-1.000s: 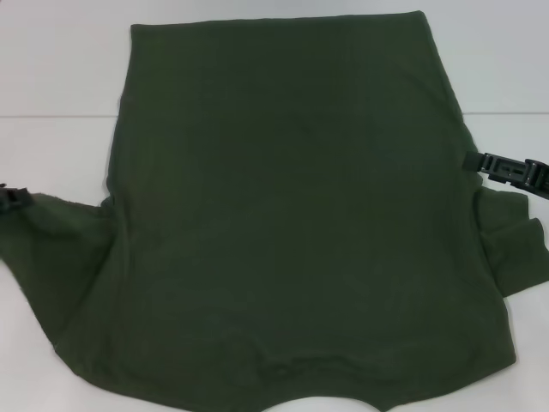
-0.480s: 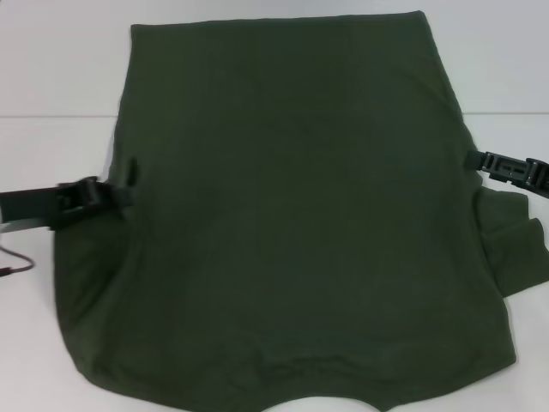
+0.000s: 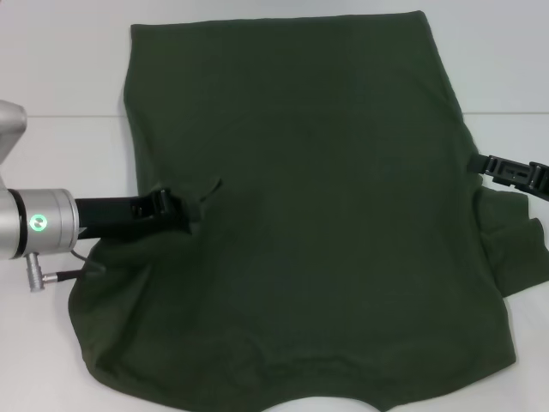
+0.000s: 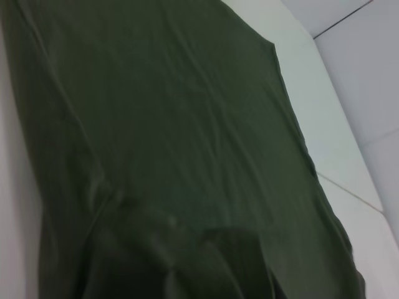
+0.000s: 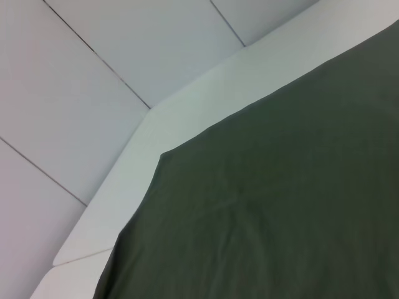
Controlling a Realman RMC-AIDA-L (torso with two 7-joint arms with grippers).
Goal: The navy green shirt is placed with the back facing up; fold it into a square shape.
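The dark green shirt (image 3: 317, 223) lies spread flat on the white table (image 3: 60, 77), plain side up. Its long axis runs straight away from the robot: the straight hem is at the far end, the curved neck opening at the near edge of the head view. The left gripper (image 3: 190, 206) reaches in over the shirt from the robot's left, fingers pinched together on a raised fold of the left sleeve fabric, which is drawn in over the body of the shirt. Cloth bunches and puckers just at its tips. The right gripper (image 3: 480, 163) sits at the shirt's right edge, level with the right sleeve (image 3: 515, 249), which lies folded up beside the shirt's body. Whether the gripper's fingers are apart or together cannot be told. In the left wrist view, the dark fabric (image 4: 174, 137) fills nearly everything, with a rumpled fold close in.
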